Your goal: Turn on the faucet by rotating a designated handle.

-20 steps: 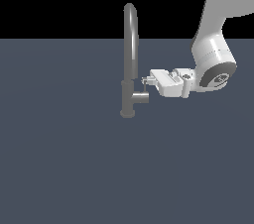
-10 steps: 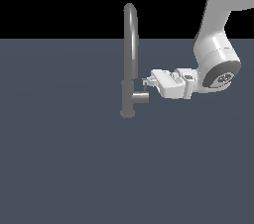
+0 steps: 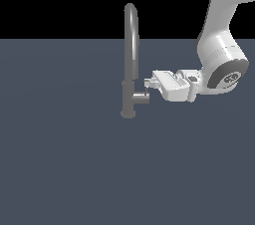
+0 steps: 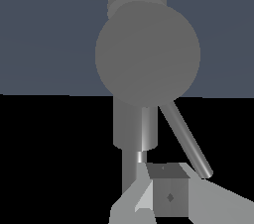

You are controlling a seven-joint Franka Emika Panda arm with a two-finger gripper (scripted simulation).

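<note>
Faucet [image 3: 130,64]: grey metal, smooth, brushed-looking w/ a soft sheen; a light streak runs down the arched spout. In wrist view the stub end [image 4: 148,53] reads flat, matt grey, no glare. Handle [image 4: 185,140]: thin metal rod, smooth, lighter grey along one edge, semi-gloss. Gripper [image 3: 148,83]: white plastic-like shell, smooth, satin; finger [image 4: 168,196] looks matt grey, flat-faced. Arm [image 3: 219,45]: glossy white casing, smooth, w/ a dark cap at the joint. Surface [image 3: 60,159]: uniform slate blue-grey, matt, no texture or grain visible.
</note>
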